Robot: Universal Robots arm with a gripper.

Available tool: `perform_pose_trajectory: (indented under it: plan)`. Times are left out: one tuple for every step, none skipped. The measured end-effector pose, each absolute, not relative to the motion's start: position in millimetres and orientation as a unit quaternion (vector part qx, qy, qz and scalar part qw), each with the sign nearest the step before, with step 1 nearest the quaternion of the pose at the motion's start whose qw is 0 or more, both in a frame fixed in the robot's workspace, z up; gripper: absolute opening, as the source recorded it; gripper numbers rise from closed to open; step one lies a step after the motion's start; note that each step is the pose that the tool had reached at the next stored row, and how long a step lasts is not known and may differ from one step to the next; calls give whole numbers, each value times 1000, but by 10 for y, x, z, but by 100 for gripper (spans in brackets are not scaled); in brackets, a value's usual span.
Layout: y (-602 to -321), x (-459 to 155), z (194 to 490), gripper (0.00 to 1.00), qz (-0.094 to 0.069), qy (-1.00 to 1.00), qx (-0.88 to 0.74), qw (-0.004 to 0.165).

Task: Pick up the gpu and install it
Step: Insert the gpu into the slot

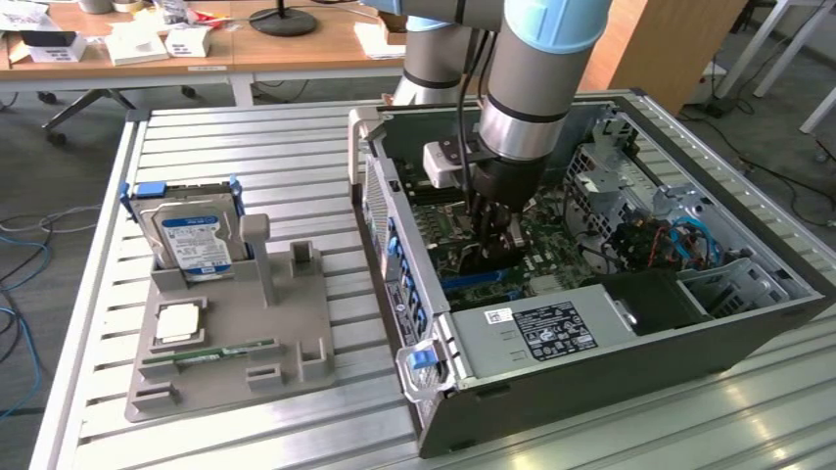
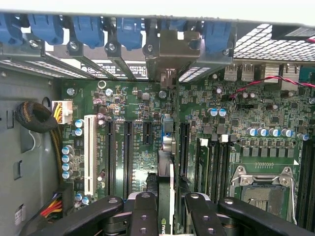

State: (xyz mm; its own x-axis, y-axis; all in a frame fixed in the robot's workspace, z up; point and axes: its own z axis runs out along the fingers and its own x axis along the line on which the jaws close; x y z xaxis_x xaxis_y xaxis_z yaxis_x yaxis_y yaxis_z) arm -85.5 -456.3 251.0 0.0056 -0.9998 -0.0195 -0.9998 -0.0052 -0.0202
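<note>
Soft, even room light fills the exterior view. The ribbed silvery aluminium worktop [image 1: 261,137] carries a pale sheen, while the open dark-grey computer case [image 1: 627,362] is dimmer inside. In the wrist view the green motherboard [image 2: 138,113] is evenly lit, the perforated metal grille [image 2: 266,42] glares white, and the black pincer [image 2: 170,199] clamping the thin dark gpu [image 2: 167,172] sits in shade.

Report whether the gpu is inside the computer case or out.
Inside: the gpu stands on edge over the motherboard, held in the gripper. Fully seated in a slot: cannot tell.
</note>
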Motion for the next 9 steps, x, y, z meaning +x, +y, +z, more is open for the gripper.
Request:
perform_pose_trajectory:
  plan:
    - [-4563,-856,2505,26,0,705,-709,14]
    - [-4564,-856,2504,26,0,705,-709,14]
    - [-4564,-856,2504,26,0,705,-709,14]
    - [-4564,-856,2504,26,0,705,-709,14]
    - [-4564,-856,2503,26,0,705,-709,14]
    - [-4564,-856,2503,26,0,705,-709,14]
    - [-4564,-856,2501,26,0,705,-709,14]
    - [-4564,-856,2497,26,0,705,-709,14]
    - [-4564,-856,2492,26,0,705,-709,14]
